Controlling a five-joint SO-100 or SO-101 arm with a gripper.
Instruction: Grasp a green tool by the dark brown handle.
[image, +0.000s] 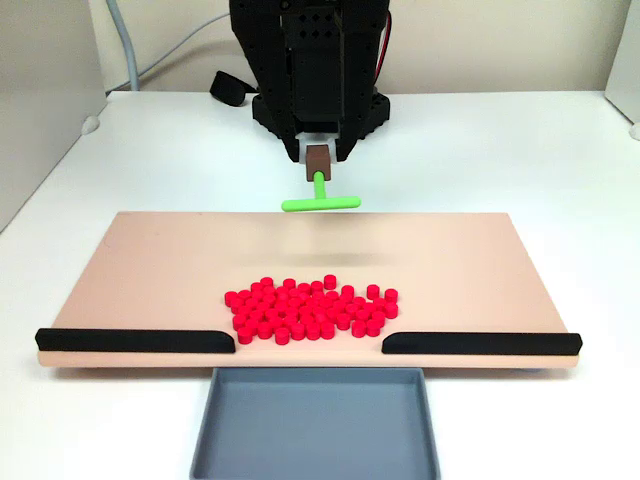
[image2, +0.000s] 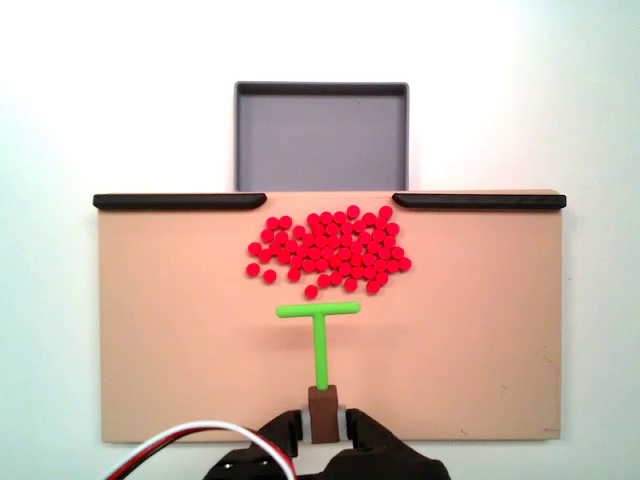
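Nearest you in the front-facing fixed view sits a grey tray (image: 315, 425) on the white surface (image: 150, 150), and just behind it the tan board (image: 160, 270) with two black strips (image: 135, 342) along its near edge, a gap between them. On the board, just behind that gap, lies a heap of red cylinders (image: 312, 307). Farther back your claw (image: 319, 155) is closed on the brown handle (image: 319, 158), one finger on each side of the block, so the grasp looks made. The green tool (image: 320, 195) hangs out from it toward the heap, its crossbar leading and apparently lifted a little off the board, judging by the faint shadow beneath. In the other fixed view, from above, the claw (image2: 322, 420) pinches the handle (image2: 322, 404) near the board's edge, the stem of the tool (image2: 320, 340) points at the cylinders, and the crossbar stops just short of them. Judge the tool light and stiff, likely hard plastic: the thin stem would slip or twist in the fingers, while the flat-sided block gives square faces to press on, so hold there and keep the squeeze steady. No brands, labels or writing can be read on anything.
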